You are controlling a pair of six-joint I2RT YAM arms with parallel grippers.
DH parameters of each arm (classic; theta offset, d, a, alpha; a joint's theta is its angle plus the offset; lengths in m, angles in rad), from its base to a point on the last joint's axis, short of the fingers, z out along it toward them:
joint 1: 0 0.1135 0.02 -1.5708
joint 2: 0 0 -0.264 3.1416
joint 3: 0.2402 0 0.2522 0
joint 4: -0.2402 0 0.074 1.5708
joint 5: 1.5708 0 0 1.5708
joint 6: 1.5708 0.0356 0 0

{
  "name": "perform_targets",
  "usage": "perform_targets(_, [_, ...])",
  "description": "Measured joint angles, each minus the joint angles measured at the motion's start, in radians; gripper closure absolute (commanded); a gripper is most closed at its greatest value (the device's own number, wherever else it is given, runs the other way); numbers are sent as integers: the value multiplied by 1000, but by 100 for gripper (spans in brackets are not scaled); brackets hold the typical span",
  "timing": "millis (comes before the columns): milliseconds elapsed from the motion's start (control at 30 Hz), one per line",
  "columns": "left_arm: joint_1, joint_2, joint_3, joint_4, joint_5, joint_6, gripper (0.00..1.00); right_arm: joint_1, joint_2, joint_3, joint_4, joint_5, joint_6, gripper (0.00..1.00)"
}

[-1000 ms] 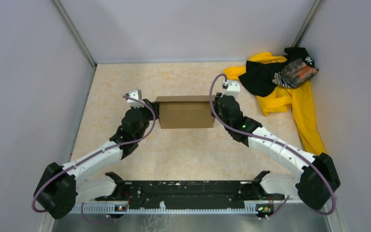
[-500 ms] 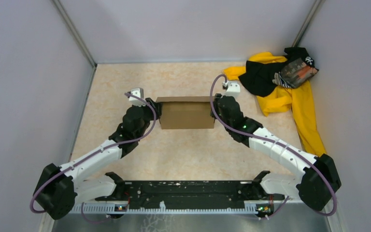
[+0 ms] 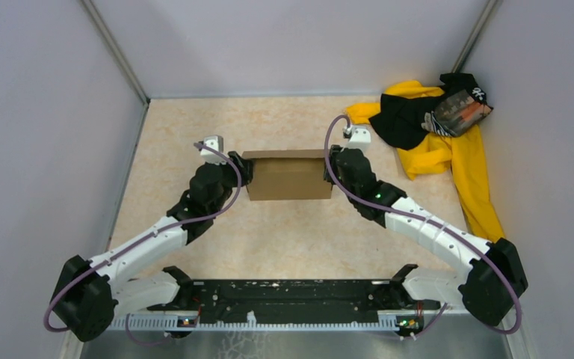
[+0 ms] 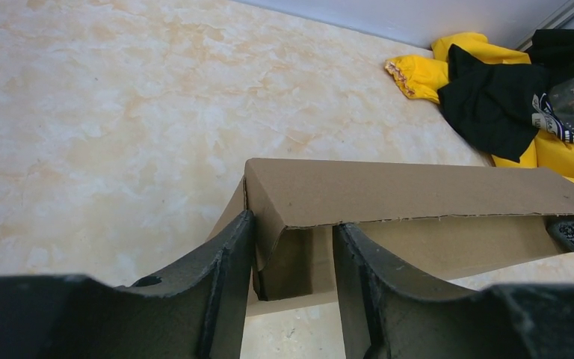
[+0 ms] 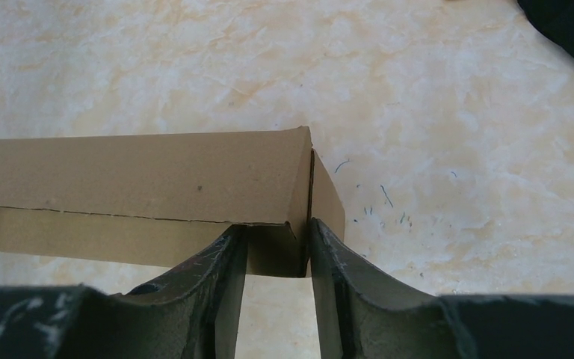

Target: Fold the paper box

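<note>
The paper box (image 3: 288, 178) is brown cardboard, folded up into a shallow box shape, in the middle of the table between my two arms. My left gripper (image 3: 242, 169) is at its left end. In the left wrist view my left gripper (image 4: 293, 250) has one finger outside and one inside the box (image 4: 418, 191), opening around the folded end wall. My right gripper (image 3: 332, 163) is at the right end. In the right wrist view my right gripper (image 5: 275, 250) is opening the same way around the right end wall of the box (image 5: 142, 176).
A yellow-and-black clothing pile (image 3: 437, 131) lies at the back right, near the right wall, and shows in the left wrist view (image 4: 508, 90). Grey walls enclose the table on three sides. Bare marbled tabletop (image 3: 284, 232) lies between the box and the arm bases.
My left arm has barely moved and the box is in about the same place. The right arm has barely moved.
</note>
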Motion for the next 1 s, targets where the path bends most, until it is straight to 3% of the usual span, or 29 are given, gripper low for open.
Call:
perform_targets(367, [-7,-21,8,-40,10,0,44,4,-1,6,-30,-4,21,57])
perform_targets(1000, [-13,-26,18,-67,14,3,44,9,-53,6,-111,-30,23,51])
